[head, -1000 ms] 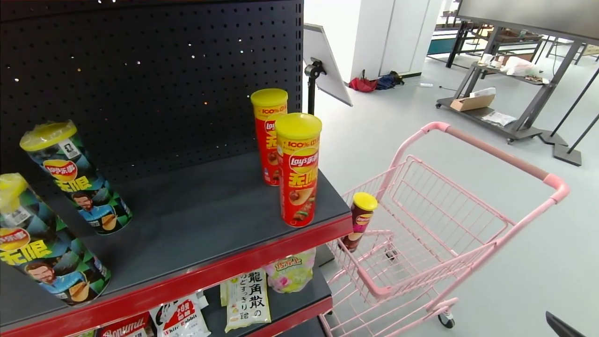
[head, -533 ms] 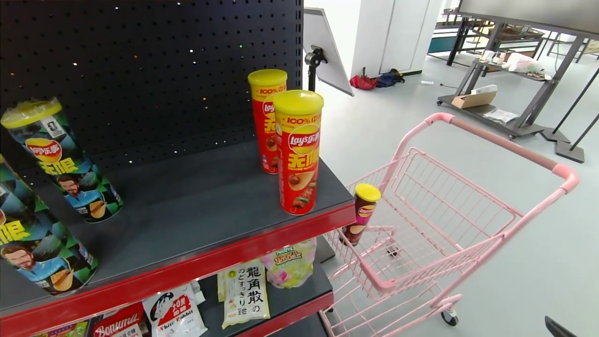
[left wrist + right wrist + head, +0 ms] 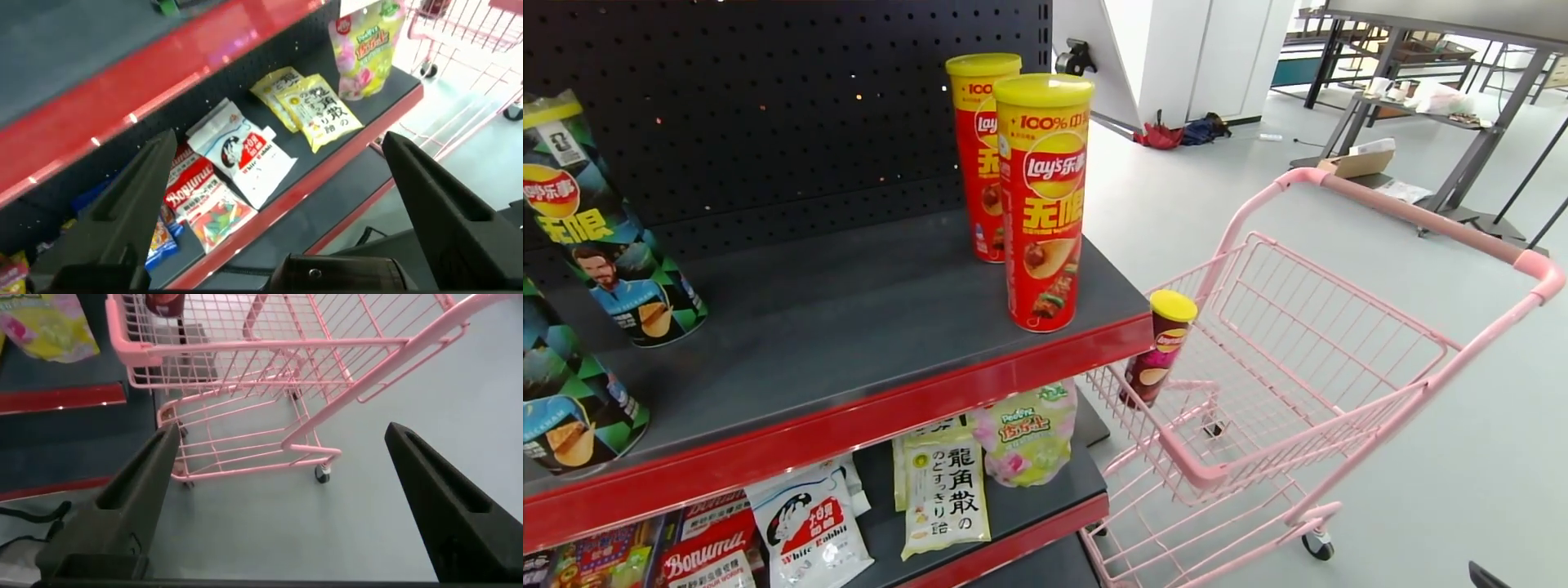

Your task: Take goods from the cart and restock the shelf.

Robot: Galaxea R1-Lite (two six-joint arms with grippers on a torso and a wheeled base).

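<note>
Grey floor [image 3: 1462, 474], pink wire cart [image 3: 1413, 214] parked by the red-edged dark shelf [image 3: 849, 327]; I see the maroon yellow-lidded chip can [image 3: 1160, 355] leaning in the cart's shelf-side corner. Left tool [image 3: 278, 143] and right tool [image 3: 279, 429] both released, empty.

Cropped by the left edge: nearer green can [image 3: 568, 400]. Half hidden behind front red can [image 3: 1043, 204]: rear red can [image 3: 974, 163]. Screened low down by wire of the cart [image 3: 1201, 474]: maroon can [image 3: 1166, 343].

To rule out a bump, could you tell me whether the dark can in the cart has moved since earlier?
No. The dark can still leans in the same corner of the pink cart; the camera shifted, not the can.
</note>
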